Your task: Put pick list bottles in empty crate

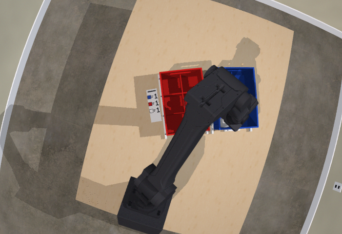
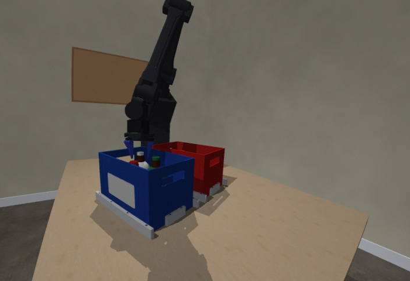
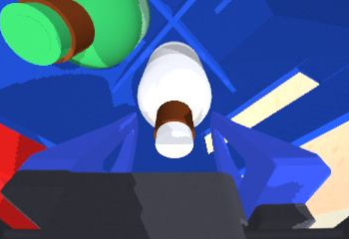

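The pick list (image 1: 155, 117) reads blue 1, red 1, white 1. My gripper (image 2: 140, 157) (image 3: 174, 119) is open, its blue fingers reaching just inside the blue crate (image 1: 255, 96) (image 2: 174, 198). The white bottle (image 1: 224, 123) (image 2: 140, 154) (image 3: 174, 85) stands in a corner compartment; its cap and neck lie between the open fingers in the wrist view, with gaps on both sides. The green bottle (image 2: 155, 161) (image 3: 33, 35) stands beside it. A red cap (image 2: 133, 162) shows in the blue crate. The red crate (image 1: 180, 69) (image 2: 214, 175) shows a red bottle in its middle left compartment; my arm hides much of the rest.
The two crates stand close side by side, with low grey rails (image 2: 122, 212) along their bases. Compartment dividers (image 3: 207, 62) run near the white bottle. Crate walls rise around the bottles. The pick list lies beyond the red crate's left wall.
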`<state>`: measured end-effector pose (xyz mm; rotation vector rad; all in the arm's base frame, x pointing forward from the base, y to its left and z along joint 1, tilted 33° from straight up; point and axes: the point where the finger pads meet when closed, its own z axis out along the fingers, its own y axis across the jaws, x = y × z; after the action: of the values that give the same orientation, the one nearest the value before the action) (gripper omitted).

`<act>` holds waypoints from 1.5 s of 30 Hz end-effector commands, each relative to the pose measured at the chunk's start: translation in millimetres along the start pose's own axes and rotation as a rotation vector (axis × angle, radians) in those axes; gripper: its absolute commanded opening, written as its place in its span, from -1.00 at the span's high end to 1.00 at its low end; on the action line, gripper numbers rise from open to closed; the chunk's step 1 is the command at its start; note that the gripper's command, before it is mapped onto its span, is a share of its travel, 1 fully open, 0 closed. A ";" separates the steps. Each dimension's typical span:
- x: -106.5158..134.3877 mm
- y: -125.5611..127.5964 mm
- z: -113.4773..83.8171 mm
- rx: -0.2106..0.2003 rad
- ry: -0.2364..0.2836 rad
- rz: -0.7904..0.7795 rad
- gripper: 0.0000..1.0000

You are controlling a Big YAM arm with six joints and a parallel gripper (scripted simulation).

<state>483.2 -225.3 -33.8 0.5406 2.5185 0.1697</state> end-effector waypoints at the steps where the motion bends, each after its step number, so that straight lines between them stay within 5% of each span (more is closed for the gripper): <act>1: -5.7 0.3 -3.1 0.002 -0.013 -0.001 -0.21; 8: -5.7 0.5 -3.2 0.002 -0.013 -0.001 -0.21; 9: -5.7 0.6 -3.2 0.002 -0.013 -0.001 1.00; 45: -5.5 1.6 -3.6 0.002 -0.013 -0.001 1.00</act>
<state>483.0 -224.7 -34.1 0.5432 2.5200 0.1673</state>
